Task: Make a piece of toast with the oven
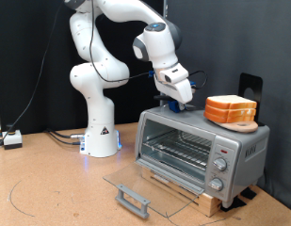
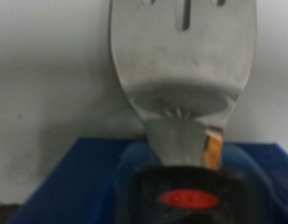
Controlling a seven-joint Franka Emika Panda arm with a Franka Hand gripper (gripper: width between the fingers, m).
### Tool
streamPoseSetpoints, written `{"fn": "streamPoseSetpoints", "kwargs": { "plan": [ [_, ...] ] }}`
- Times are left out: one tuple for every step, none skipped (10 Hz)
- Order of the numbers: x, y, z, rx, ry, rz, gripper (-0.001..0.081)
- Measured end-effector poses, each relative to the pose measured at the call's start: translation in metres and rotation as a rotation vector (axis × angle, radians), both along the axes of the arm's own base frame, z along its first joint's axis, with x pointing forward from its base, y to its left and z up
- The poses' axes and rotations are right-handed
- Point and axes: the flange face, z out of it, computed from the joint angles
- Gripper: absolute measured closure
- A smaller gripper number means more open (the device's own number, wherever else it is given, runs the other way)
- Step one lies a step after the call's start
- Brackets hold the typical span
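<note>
The gripper [image 1: 179,102] hovered over the oven's [image 1: 197,148] roof with a metal spatula [image 2: 183,58] pinched between its fingers, the glass door [image 1: 137,187] lay open, and the stack of bread slices sat atop the oven.

Silver toaster oven [image 1: 200,149] sitting on the table, glass door dropped flat open, wire rack showing. Stack of bread slices resting on top, orange-brown crust, toward the exterior view's right.
</note>
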Motion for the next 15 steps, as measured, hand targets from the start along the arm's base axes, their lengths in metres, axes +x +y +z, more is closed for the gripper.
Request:
{"fn": "streamPoseSetpoints", "kwargs": {
  "plan": [
    [0.0,0.0011,-0.0006,-0.005,-0.005,0.002,0.0204],
    [-0.0001,0.0022,-0.0013,-0.008,-0.007,0.004,0.0074],
    [0.0,0.0027,-0.0017,-0.009,-0.008,0.004,0.0021],
    [-0.0002,0.0032,-0.0018,-0.009,-0.009,0.004,0.0021],
    [-0.0003,0.0036,-0.0018,-0.007,-0.008,0.003,0.0],
    [-0.0003,0.0039,-0.0016,-0.002,-0.007,0.0,0.0],
    [-0.0002,0.0043,-0.0012,0.003,-0.006,-0.003,-0.0003],
    [-0.0003,0.0049,-0.0008,0.011,-0.005,-0.005,-0.0003],
    [-0.0002,0.0055,-0.0003,0.018,-0.004,-0.009,-0.0003],
    [-0.0004,0.0062,0.0001,0.024,-0.004,-0.008,-0.0003],
    [-0.0004,0.0065,0.0002,0.026,-0.004,-0.008,0.0009],
    [-0.0004,0.0065,0.0003,0.027,-0.004,-0.008,0.0174],
    [-0.0004,0.0065,0.0003,0.027,-0.003,-0.008,0.0174],
    [-0.0002,0.0067,0.0008,0.027,-0.004,-0.008,0.0358],
    [0.0002,0.0073,0.0022,0.029,-0.006,-0.007,0.0358]
  ]
}}
